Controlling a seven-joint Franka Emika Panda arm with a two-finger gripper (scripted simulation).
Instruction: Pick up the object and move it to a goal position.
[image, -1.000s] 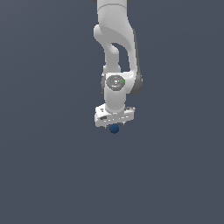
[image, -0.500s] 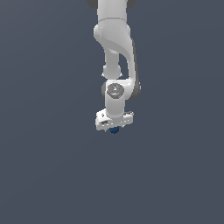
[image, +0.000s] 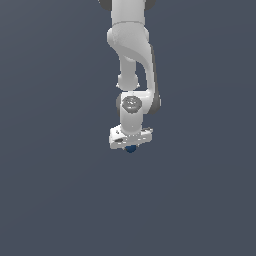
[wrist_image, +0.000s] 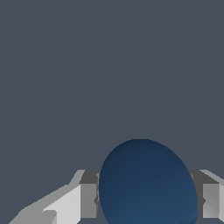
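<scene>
Gripper (image: 131, 146) clamped on ball (image: 131, 149), fingers (wrist_image: 76, 203) pressing both sides. Ball dark blue, smooth, plain, round, poking out under white glossy hand. Flat grey backdrop w/ no texture.

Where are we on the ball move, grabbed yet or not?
Grabbed, it looks like: the ball sits between the tool's fingers in the wrist view, and only its lower edge peeks below the tool in the exterior view. In hand: carrying it. Left: reaching the goal, which no view shows.

Dark blue plain ball (wrist_image: 148, 186), white pincer (image: 131, 145), grey-blue backdrop (image: 50, 150)
</scene>
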